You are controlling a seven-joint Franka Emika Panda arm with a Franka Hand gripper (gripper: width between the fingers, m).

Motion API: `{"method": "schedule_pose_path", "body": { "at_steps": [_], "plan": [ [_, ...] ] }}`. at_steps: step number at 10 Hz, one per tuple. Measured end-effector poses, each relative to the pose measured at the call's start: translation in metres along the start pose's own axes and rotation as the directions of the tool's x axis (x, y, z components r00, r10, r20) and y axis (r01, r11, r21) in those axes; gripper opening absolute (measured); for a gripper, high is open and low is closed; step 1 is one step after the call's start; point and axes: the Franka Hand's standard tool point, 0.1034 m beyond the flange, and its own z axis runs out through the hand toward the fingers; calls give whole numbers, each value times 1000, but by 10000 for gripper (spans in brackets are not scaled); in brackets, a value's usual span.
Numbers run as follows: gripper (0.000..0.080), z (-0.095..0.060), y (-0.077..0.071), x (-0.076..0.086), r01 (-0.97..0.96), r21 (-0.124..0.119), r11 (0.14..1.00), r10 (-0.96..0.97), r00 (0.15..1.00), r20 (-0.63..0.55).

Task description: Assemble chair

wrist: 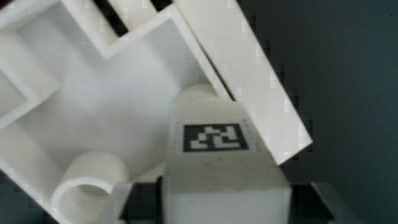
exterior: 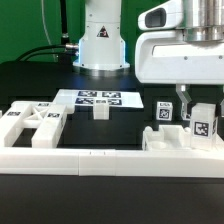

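while i watch remotely, gripper [exterior: 188,100] is clenched on a tagged chair post [wrist: 217,160], next to a framed panel [wrist: 71,110].

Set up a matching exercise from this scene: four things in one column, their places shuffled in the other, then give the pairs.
Things:
1. framed panel
2. marker board
3. short plain post
4. tagged post

Places:
A. clamped in the gripper
B. on the exterior view's left
C. upright, by the marker board's edge
D. flat on the table, nearest the robot base

Pairs: 1-B, 2-D, 3-C, 4-A
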Motion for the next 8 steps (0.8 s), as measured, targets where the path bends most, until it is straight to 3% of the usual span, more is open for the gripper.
{"method": "schedule_pose_path", "body": {
  "at_steps": [2,3,5,8],
  "plan": [
    [288,0,0,0,-140,3,990,140,990,0],
    [288,0,1,-1,-240,20,971,240,971,9],
    [289,0,0,-3,-442,38,896,441,897,31],
    [291,0,-2,-4,-673,41,739,671,740,46]
  ]
}}
